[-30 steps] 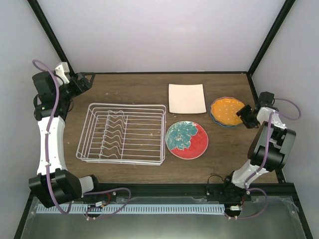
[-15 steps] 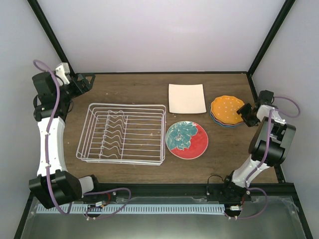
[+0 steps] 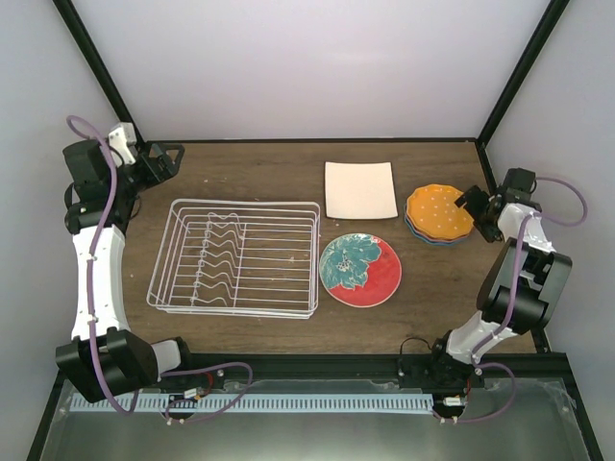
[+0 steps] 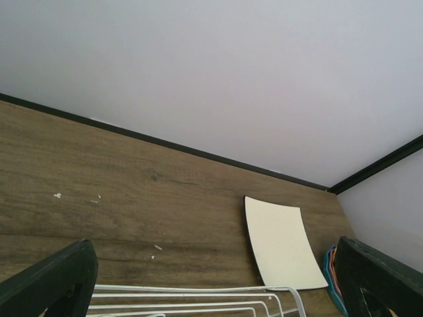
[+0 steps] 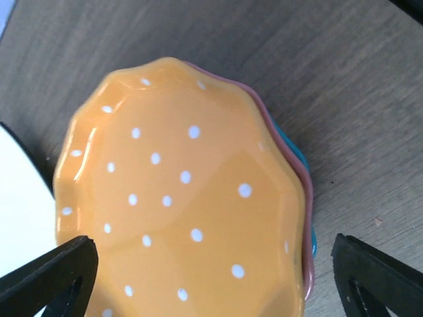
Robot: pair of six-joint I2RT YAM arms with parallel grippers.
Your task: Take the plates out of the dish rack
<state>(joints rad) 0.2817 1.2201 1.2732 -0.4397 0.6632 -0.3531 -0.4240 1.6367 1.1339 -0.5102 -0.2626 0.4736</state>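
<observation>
Right gripper (image 3: 478, 209): jaws released beside orange dotted plate (image 3: 437, 210), right of frame. Left gripper (image 3: 165, 158): jaws released. Hazard: finger clipping rim, skewing stack (image 5: 308, 224).

White wire rack (image 3: 245, 203), cream square plate (image 3: 360, 189), white-dotted orange plate (image 3: 437, 211), red-and-teal floral plate (image 3: 359, 270)

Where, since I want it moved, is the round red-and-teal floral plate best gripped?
Probably its right-hand rim, approached from the right: the round red-and-teal floral plate lies flat on the wooden table, so only the edge can be pinched, and the white wire dish rack crowds its left.
</observation>
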